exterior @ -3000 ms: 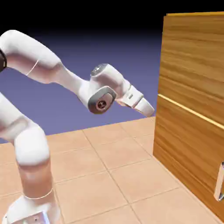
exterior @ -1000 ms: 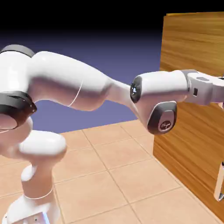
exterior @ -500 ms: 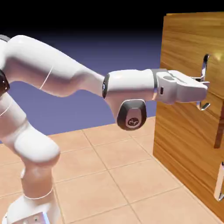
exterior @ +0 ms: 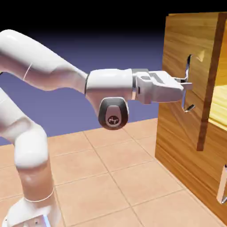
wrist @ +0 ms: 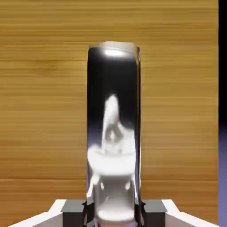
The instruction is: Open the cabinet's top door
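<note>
Cabinet (exterior: 177, 115): at 3 o'clock in the exterior view, pale interior showing
Top door (exterior: 188, 40): rigid hinged panel, partly ajar – judged to swing freely
Handle (exterior: 186, 71): smooth slim bar – best grip mid-span
Gripper (exterior: 185, 84): clamped tight on the handle
Hand view: handle (wrist: 113, 133) close-up, mirror-glossy; door gap unseen

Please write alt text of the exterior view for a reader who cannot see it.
A white robot arm's gripper is shut on the silver handle of the top door, which stands partly open on the wooden cabinet, showing pale interior at right.
</note>
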`<action>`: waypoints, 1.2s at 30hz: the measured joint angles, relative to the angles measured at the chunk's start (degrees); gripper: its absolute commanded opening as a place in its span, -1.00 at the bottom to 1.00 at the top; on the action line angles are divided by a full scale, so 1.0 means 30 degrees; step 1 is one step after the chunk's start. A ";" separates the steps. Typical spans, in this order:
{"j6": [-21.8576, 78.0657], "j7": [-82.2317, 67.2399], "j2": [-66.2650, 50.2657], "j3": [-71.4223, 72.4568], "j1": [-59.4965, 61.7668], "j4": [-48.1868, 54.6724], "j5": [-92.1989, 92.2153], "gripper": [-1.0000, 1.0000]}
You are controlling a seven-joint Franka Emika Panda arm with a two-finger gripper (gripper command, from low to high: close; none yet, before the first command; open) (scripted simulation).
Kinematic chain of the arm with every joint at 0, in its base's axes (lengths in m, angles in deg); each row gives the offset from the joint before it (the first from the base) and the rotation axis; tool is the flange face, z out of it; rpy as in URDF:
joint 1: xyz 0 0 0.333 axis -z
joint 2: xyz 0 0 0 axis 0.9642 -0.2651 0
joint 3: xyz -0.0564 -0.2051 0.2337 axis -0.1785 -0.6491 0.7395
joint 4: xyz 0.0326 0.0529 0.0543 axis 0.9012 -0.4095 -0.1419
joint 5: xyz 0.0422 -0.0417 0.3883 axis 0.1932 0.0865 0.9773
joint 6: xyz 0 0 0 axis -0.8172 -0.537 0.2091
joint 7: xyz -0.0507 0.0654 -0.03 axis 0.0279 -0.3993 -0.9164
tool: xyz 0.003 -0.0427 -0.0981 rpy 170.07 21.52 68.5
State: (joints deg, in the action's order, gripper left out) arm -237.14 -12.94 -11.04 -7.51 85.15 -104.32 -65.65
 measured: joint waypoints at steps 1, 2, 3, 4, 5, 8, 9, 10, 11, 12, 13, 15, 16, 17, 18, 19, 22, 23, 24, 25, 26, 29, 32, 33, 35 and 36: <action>0.0028 0.0028 0.0248 0.0692 0.0672 -0.0283 0.0294 -1.00; 0.0044 0.0192 0.0442 0.1343 0.1364 -0.0513 0.0420 -1.00; 0.0044 0.0523 0.0561 0.1922 0.2056 -0.0673 0.0331 -1.00; 0.0033 0.0988 0.0625 0.2441 0.2747 -0.0777 0.0073 -1.00; 0.0014 0.1547 0.0660 0.2918 0.3439 -0.0845 -0.0304 -1.00; -0.0046 0.3415 0.0814 0.4266 0.5516 -0.1010 -0.1645 -1.00; -0.0056 0.3994 0.0939 0.4735 0.6208 -0.1102 -0.2024 -1.00; -0.0054 0.4515 0.1125 0.5231 0.6900 -0.1230 -0.2318 -1.00; -0.0017 0.4969 0.1407 0.5769 0.7592 -0.1418 -0.2495 -1.00; 0.0105 0.5323 0.1873 0.6387 0.8286 -0.1719 -0.2469 -1.00; 0.0361 0.5441 0.2557 0.7001 0.8822 -0.2148 -0.2108 -1.00; 0.0893 0.5576 0.3937 0.8046 0.9650 -0.2964 -0.1316 -1.00; 0.0965 0.6104 0.4399 0.8598 1.0341 -0.3196 -0.1442 -1.00; 0.0904 0.6781 0.4654 0.9011 1.1031 -0.3242 -0.1907 -1.00; 0.0770 0.7576 0.4760 0.9372 1.1723 -0.3220 -0.2552 -1.00; 0.0606 0.8404 0.4814 0.9671 1.2406 -0.3137 -0.3271 -1.00; 0.0089 1.0898 0.4798 1.0364 1.4259 -0.2811 -0.5590 -1.00; -0.0062 1.1728 0.4816 1.0529 1.4820 -0.2692 -0.6400 -1.00; -0.0077 1.2549 0.4861 1.0682 1.5352 -0.2596 -0.7191 -1.00; -0.0077 1.3386 0.4993 1.0782 1.5842 -0.2512 -0.7957 -1.00; -0.0077 1.4208 0.5230 1.0882 1.6286 -0.2517 -0.8711 -1.00; 0.0876 1.5394 0.7174 1.0795 1.6340 -0.3350 -0.9449 -1.00; 0.2437 1.5898 0.9250 1.0549 1.5762 -0.4222 -0.9560 -1.00; 0.2663 1.6564 0.9896 1.0647 1.6020 -0.4402 -0.9993 -1.00; 0.2185 1.8224 1.0417 1.1038 1.7221 -0.4293 -1.1282 -1.00; 0.1816 1.9052 1.0513 1.1235 1.7870 -0.4155 -1.1955 -1.00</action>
State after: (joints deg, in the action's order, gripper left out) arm -231.69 44.21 20.50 26.19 138.76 -116.79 -101.52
